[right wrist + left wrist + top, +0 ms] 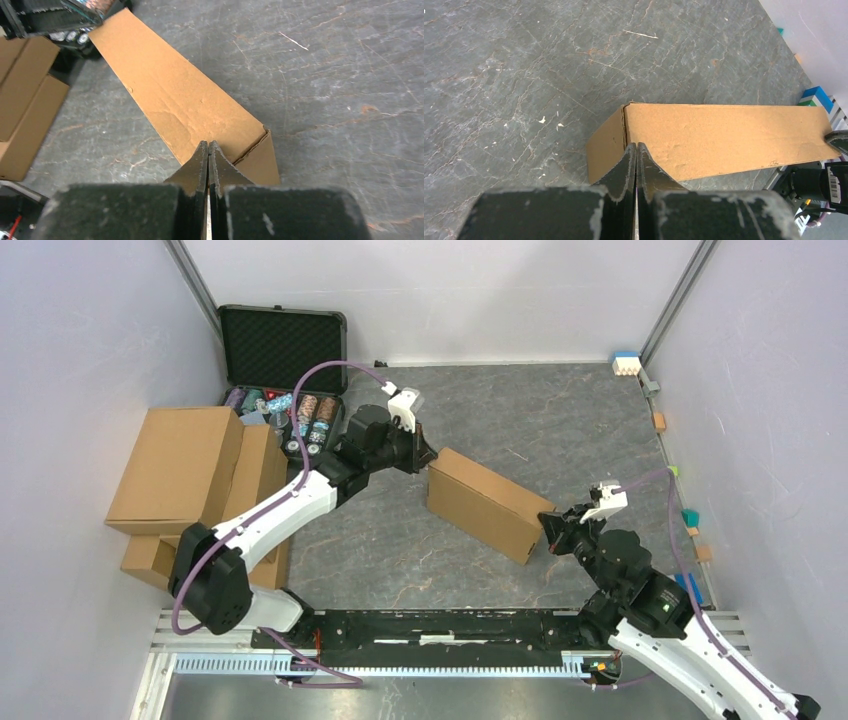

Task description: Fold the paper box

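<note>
Your left gripper [636,150] is clenched, its black fingers pressed flat together w/ nothing btwn them. The tips sit at the top edge of one short end of the paper box [724,135]. Your right gripper [208,147] is clamped tight the same way and is also empty. Its tips are at the opposite short end, where a side flap meets the top panel & leaves a small gap at the corner.

The box is plain brown corrugated cardboard, matte, folded into a long rectangular shape w/ faint dents & scuffs on the top panel. It lies diagonally near the middle of the table [560,430], w/ one gripper at each end. The tabletop is dark grey & stone-look, w/ pale scratches & veins.

Well apart on the left there's a pile of bulkier brown cartons [185,465], smooth-sided & stacked. Behind them is an open black case [283,345], lid upright w/ dimpled foam lining & small round coloured pieces in the tray.
</note>
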Controlling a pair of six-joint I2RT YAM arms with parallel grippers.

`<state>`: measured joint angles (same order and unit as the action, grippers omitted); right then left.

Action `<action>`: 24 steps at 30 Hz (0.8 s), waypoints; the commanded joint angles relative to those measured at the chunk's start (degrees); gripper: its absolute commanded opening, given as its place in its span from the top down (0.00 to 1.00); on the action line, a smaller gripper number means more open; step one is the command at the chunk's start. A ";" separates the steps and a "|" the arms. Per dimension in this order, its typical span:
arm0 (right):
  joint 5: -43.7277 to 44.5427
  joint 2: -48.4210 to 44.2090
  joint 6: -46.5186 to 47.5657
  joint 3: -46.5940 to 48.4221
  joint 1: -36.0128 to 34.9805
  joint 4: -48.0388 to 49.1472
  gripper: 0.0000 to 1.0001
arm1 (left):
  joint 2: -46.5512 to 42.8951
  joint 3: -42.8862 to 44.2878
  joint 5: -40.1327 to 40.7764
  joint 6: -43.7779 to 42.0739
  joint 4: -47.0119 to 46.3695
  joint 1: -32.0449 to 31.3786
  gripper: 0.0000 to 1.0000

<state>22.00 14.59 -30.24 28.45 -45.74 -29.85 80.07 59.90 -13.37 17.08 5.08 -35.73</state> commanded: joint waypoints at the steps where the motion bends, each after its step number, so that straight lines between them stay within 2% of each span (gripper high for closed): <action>1: -2.18 0.09 -2.83 -6.03 -0.01 -3.30 1.00 | -0.66 -2.05 0.96 -1.83 6.65 -0.14 0.98; 6: -9.60 0.50 -2.45 -9.96 -0.06 1.79 1.00 | -3.45 -4.33 4.52 -0.81 9.45 -0.14 0.98; 11: -18.70 2.28 -2.26 -13.78 -0.06 3.92 1.00 | -10.53 -9.80 7.09 2.52 12.74 -0.20 0.98; 14: -21.80 2.20 -2.37 -15.44 -0.10 3.98 1.00 | -15.41 -14.69 6.20 5.86 13.21 -0.15 0.98; 19: -32.97 4.62 -2.68 -19.74 -0.06 7.77 1.00 | -24.39 -23.27 6.40 10.21 14.35 -0.14 0.98; 24: -30.22 9.11 -1.11 -20.64 -0.07 8.51 1.00 | -31.05 -29.39 5.90 14.87 13.90 -0.16 0.98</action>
<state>-7.27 20.95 -32.97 8.14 -45.74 -16.95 52.45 33.63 -7.42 25.85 16.23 -35.77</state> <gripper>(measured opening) 0.004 0.029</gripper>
